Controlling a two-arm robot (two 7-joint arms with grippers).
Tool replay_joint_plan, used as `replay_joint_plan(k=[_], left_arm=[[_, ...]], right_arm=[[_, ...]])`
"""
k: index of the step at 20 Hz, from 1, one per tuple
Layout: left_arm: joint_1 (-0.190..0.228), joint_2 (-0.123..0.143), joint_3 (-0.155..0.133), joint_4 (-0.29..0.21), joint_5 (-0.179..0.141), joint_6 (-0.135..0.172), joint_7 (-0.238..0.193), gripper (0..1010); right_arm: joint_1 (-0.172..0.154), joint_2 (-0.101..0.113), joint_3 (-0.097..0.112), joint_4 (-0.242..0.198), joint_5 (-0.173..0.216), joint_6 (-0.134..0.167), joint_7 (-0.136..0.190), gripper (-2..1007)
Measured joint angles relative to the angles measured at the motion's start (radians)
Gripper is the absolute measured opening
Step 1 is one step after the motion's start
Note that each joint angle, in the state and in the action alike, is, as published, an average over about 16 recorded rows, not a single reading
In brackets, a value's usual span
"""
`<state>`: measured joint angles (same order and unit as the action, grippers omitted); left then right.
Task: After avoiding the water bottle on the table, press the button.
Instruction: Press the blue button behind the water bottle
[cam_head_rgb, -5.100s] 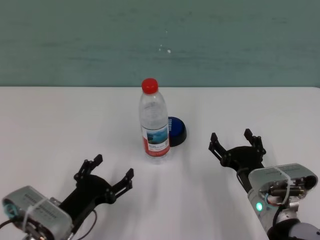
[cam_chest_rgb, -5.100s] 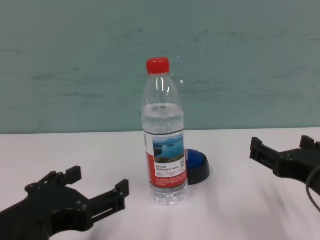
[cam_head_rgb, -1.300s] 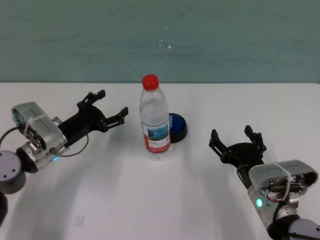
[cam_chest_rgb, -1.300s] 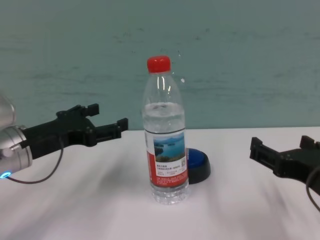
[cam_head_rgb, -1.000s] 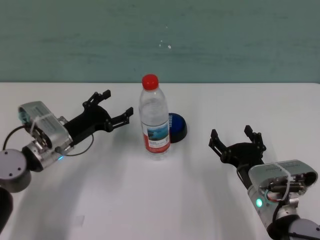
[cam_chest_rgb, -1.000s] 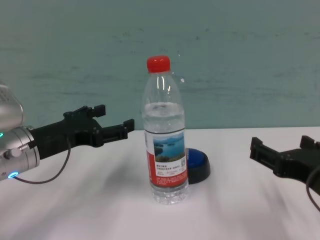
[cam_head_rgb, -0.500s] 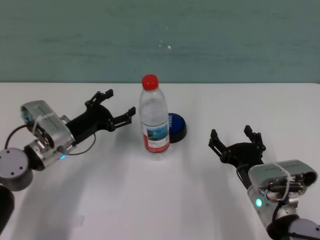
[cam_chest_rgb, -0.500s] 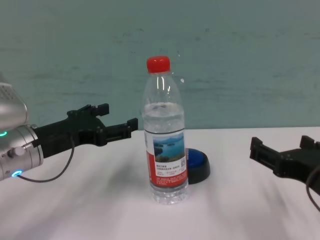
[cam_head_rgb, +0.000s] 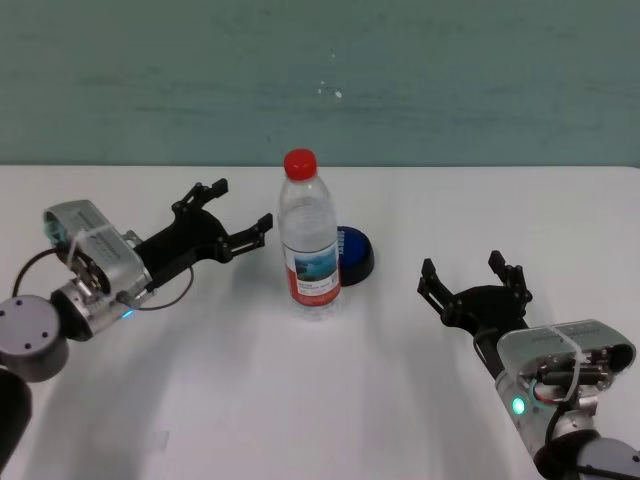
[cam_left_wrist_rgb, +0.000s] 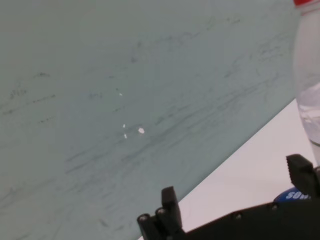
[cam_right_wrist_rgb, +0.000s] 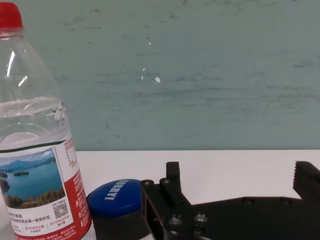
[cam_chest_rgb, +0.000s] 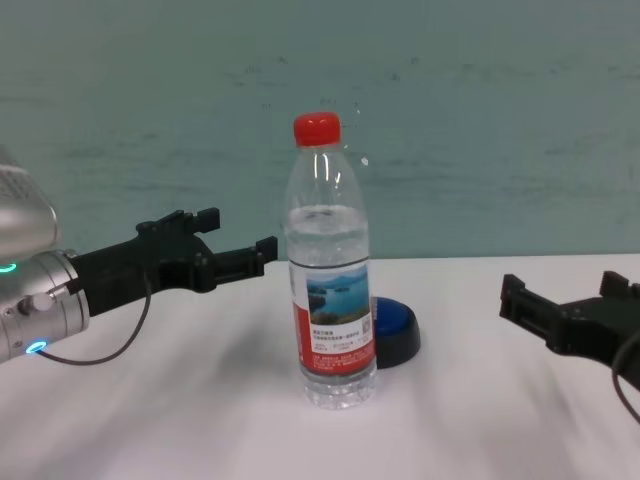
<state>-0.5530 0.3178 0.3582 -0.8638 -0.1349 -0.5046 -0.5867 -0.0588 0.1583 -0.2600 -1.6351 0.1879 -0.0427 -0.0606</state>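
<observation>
Right hand (cam_head_rgb: 472, 284), near at about 4 o'clock from the water bottle (cam_head_rgb: 309, 235): parked low over the white worktop (cam_head_rgb: 320, 400), fingers spread wide, holding nothing.

Water bottle stands upright mid-worktop, red cap on, red-and-white lake label facing the robot. Clear, part-filled.

Blue push button (cam_head_rgb: 354, 256) sits just behind the bottle at its 1 o'clock, black base on the worktop, half hidden by the bottle in the chest view. It looks very close to the bottle; contact cannot be told.

Left hand (cam_head_rgb: 232, 221) at the bottle's 9 o'clock, raised off the worktop at about label-to-shoulder height, fingers spread wide and empty, tips pointing toward the bottle and close to its side, apart from it.

Step in hand, as I judge it: the go-around, left arm skirting the bottle; button not yet pressed.

Next move calls for swinging past the bottle's far side with clearance, then coming down on the blue dome from above. Risk: a fingertip clips the bottle and topples it.
</observation>
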Motion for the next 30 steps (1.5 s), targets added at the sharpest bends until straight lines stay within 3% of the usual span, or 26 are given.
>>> replay_joint_plan(k=[9,30], left_arm=[[-0.005,-0.008,0.006,0.009,0.006,0.001,0.006,1000],[0.028,0.008,0.000,-0.044,0.021,0.034,0.042,1000]], right_arm=[[0.000,0.000,0.000,0.000,0.000,0.000,0.000,1003],[0.000,0.000,0.000,0.000,0.000,0.000,0.000,1003]])
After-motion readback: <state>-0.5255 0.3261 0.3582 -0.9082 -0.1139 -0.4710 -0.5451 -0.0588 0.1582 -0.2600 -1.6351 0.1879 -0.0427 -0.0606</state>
